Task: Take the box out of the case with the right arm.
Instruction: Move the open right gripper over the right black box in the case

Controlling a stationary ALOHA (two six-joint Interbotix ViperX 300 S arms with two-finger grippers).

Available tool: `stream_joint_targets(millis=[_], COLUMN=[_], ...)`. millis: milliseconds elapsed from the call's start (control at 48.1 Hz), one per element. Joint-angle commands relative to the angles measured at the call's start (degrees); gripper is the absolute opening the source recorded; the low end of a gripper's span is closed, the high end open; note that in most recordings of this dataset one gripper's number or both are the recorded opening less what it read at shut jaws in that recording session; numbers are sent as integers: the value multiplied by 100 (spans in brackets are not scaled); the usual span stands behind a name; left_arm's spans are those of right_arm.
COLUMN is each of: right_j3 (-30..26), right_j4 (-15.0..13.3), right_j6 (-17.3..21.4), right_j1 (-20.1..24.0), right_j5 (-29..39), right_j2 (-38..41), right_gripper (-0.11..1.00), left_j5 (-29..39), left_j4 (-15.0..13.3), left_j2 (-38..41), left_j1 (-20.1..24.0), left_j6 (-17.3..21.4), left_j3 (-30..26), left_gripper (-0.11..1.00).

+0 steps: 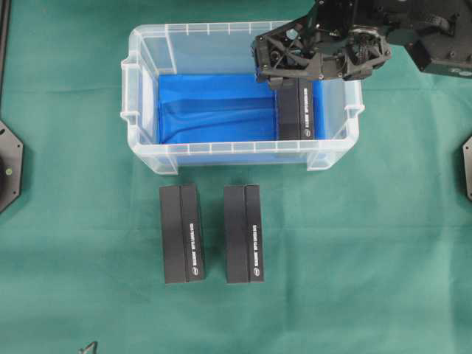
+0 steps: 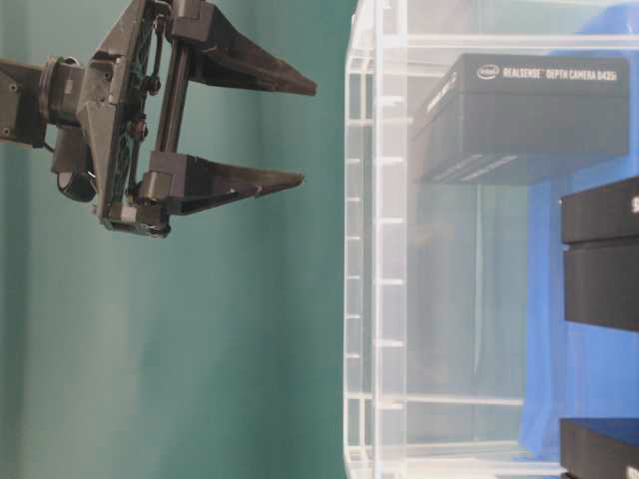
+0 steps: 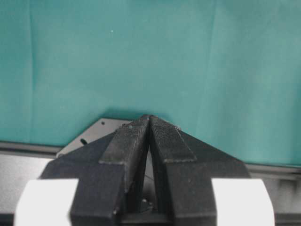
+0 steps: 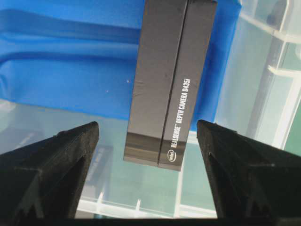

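The case (image 1: 140, 96) is a clear bin lined with a blue sheet (image 1: 214, 107). One black box (image 1: 297, 110) lies flat along its right wall. My right gripper (image 1: 318, 65) hangs above that end of the case, pointing down and open. In the table-level view the right gripper (image 2: 305, 135) is still above the rim of the case (image 2: 374, 249), apart from the box (image 2: 529, 115). In the right wrist view the box (image 4: 169, 80) lies below and between the spread tips of the right gripper (image 4: 148, 125), untouched. The left gripper (image 3: 149, 117) is shut on nothing over green cloth.
Two more black boxes (image 1: 182, 232) (image 1: 244, 232) lie side by side on the green cloth in front of the case. Dark base plates (image 1: 9, 166) sit at the left and right edges of the table.
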Motion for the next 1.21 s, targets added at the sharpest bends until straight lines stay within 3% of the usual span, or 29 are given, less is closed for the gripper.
stream_joint_targets(millis=[0,1185], right_j3=[-44,-26], right_j4=[-9,9], right_j6=[-9,-9], right_j1=[18,18], right_j5=[-26,-26], right_j2=[-70,18], right_gripper=[84,84], left_j5=[-18,-18], left_j4=[18,9], left_j2=[53,53], left_j1=[0,9], left_j6=[9,9], left_j3=[-114,-105], left_gripper=[0,0])
